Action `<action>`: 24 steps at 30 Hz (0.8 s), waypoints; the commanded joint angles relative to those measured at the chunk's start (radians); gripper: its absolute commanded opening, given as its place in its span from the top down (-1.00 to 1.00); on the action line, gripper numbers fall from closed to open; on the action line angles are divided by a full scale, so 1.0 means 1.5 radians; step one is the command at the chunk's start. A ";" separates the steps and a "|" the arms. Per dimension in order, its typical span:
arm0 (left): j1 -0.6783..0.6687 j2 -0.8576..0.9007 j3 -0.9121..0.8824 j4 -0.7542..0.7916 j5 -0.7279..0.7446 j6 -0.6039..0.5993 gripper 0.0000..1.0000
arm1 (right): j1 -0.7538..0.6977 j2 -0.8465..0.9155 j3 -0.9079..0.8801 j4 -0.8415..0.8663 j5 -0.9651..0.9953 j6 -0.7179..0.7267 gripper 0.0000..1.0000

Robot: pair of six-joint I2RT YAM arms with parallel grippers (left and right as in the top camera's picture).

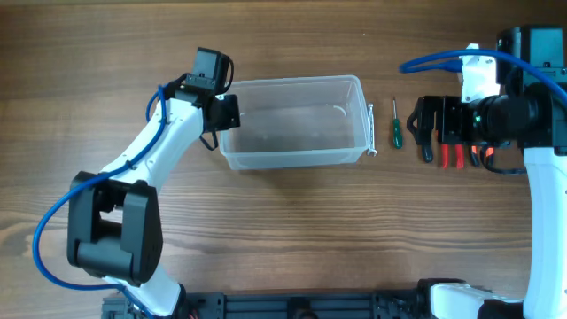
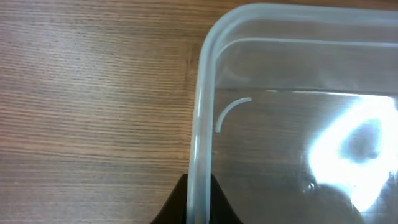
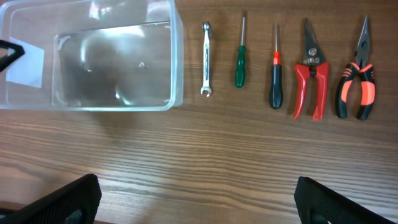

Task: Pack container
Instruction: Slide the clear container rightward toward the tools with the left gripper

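Observation:
The clear plastic container (image 1: 292,160) stands on the table left of centre with nothing visible inside. My left gripper (image 1: 223,113) is shut on its left wall; in the left wrist view the black fingers (image 2: 199,208) pinch the rim (image 2: 200,124) from both sides. My right gripper (image 1: 425,126) is open and empty, hovering over the hand tools right of the container. In the right wrist view its fingers (image 3: 199,202) are spread wide above bare wood, with the container (image 3: 177,62) at the upper left.
A row of tools lies right of the container: a small wrench (image 3: 206,59), a green screwdriver (image 3: 240,62), a black-and-red screwdriver (image 3: 275,81), red-handled cutters (image 3: 310,74) and orange-and-black needle-nose pliers (image 3: 356,81). The wrench (image 1: 371,129) lies close to the container's right wall.

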 commanded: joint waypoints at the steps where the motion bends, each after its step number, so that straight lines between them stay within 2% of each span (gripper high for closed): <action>1: 0.022 -0.002 -0.043 0.012 -0.027 -0.026 0.92 | -0.002 0.003 0.014 0.002 0.012 -0.007 -0.99; 4: 0.040 0.001 -0.065 0.053 -0.027 0.080 0.92 | -0.002 0.003 0.014 0.004 0.012 -0.007 -0.99; 8: 0.074 0.001 -0.065 0.056 -0.026 0.151 0.92 | -0.002 0.003 0.014 0.004 0.012 -0.007 -1.00; 10: 0.094 0.001 -0.065 0.056 0.033 0.231 0.92 | -0.002 0.003 0.014 0.006 0.012 -0.007 -0.99; 16: 0.100 0.001 -0.065 0.057 0.054 0.235 0.92 | -0.002 0.003 0.014 0.009 0.012 -0.009 -0.99; 19: 0.100 0.001 -0.065 0.052 0.099 0.234 0.92 | -0.002 0.003 0.014 0.009 0.012 -0.009 -1.00; 24: 0.100 0.001 -0.065 0.027 0.101 0.193 0.92 | -0.002 0.003 0.014 0.011 0.012 -0.009 -0.99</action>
